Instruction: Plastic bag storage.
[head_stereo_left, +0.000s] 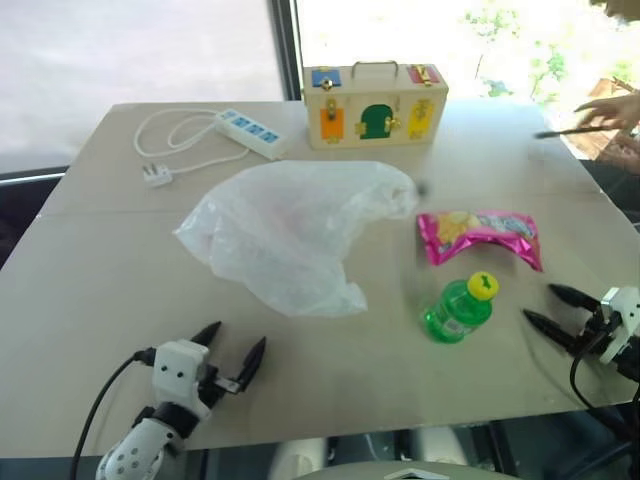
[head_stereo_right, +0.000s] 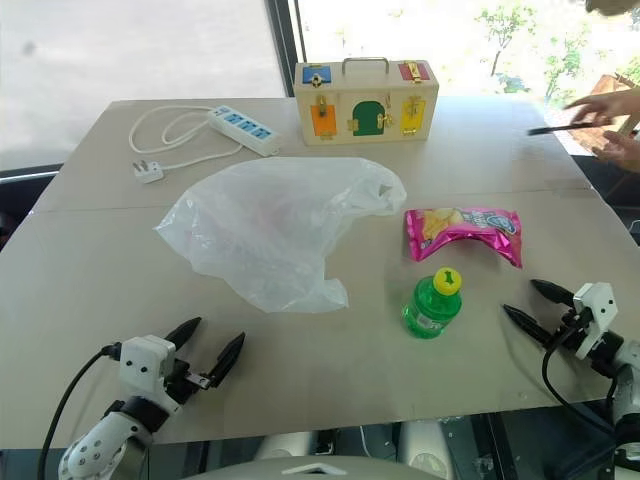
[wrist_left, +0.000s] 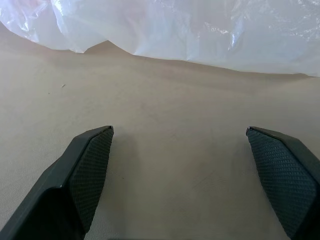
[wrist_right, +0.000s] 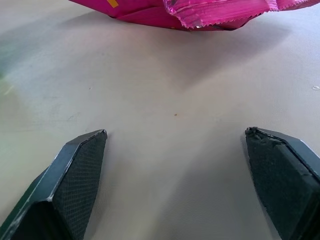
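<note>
Left gripper (head_stereo_left: 232, 348): near left edge of the bench (head_stereo_left: 90, 290), pointing forward, jaws wide apart, empty.
Right gripper (head_stereo_left: 548, 308): near right edge, pointing left toward the green bottle (head_stereo_left: 458, 308), jaws spread, empty.
Plastic bag (head_stereo_left: 290, 230): crumpled mid-bench, beyond the left gripper.
Pink snack packet (head_stereo_left: 480, 235): right of the bag; its print is unreadable.
Far side: lock box (head_stereo_left: 375, 105), power strip (head_stereo_left: 250, 132).

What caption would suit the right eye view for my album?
Crinkly translucent white plastic bag lies mid-table, both open black two-fingered tools, left and right, waiting at the near edge.
</note>
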